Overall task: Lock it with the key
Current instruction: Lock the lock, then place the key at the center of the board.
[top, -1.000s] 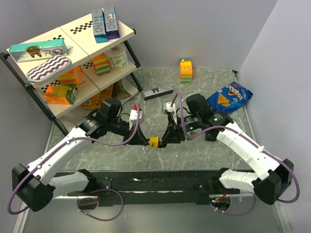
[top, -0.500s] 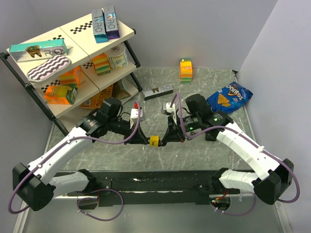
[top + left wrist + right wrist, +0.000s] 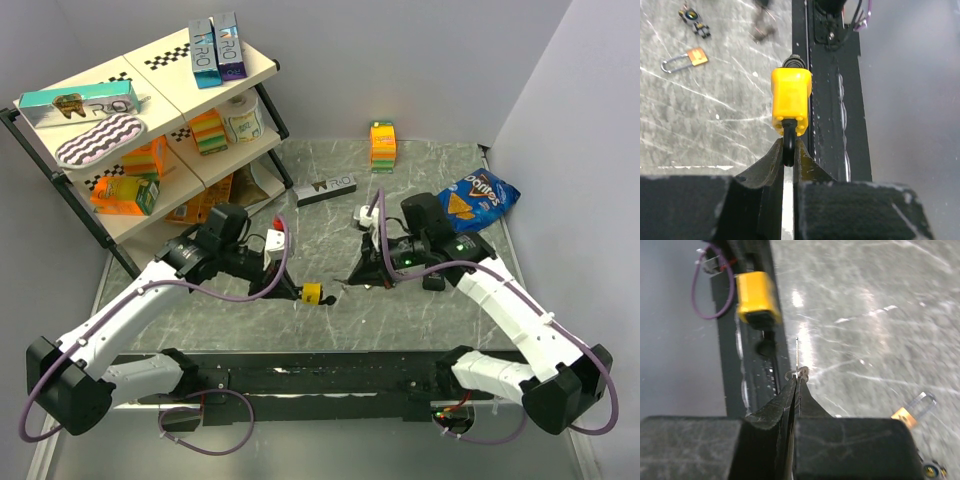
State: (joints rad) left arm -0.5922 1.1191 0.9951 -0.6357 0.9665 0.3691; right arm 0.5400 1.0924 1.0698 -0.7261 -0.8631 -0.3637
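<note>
My left gripper (image 3: 297,292) is shut on the dark shackle of the lock (image 3: 315,294), a brass-yellow block held well above the table near its front edge. In the left wrist view the lock (image 3: 791,100) points away from my fingertips (image 3: 776,155). My right gripper (image 3: 350,283) is shut on the key (image 3: 797,367), a thin metal blade on a small ring, seen edge-on. The key's tip points toward the lock (image 3: 757,297), with a clear gap between them.
A second small padlock with a gold-brown body (image 3: 690,59) and small dark pieces (image 3: 694,22) lie on the table behind. The black base rail (image 3: 330,378) runs just below the lock. A shelf (image 3: 150,130), dark box (image 3: 328,186), orange carton (image 3: 382,145) and Doritos bag (image 3: 472,200) stand farther back.
My right gripper has pulled back to the right with the key, opening a gap from the lock. My left gripper has shifted slightly with the lock still in it.
</note>
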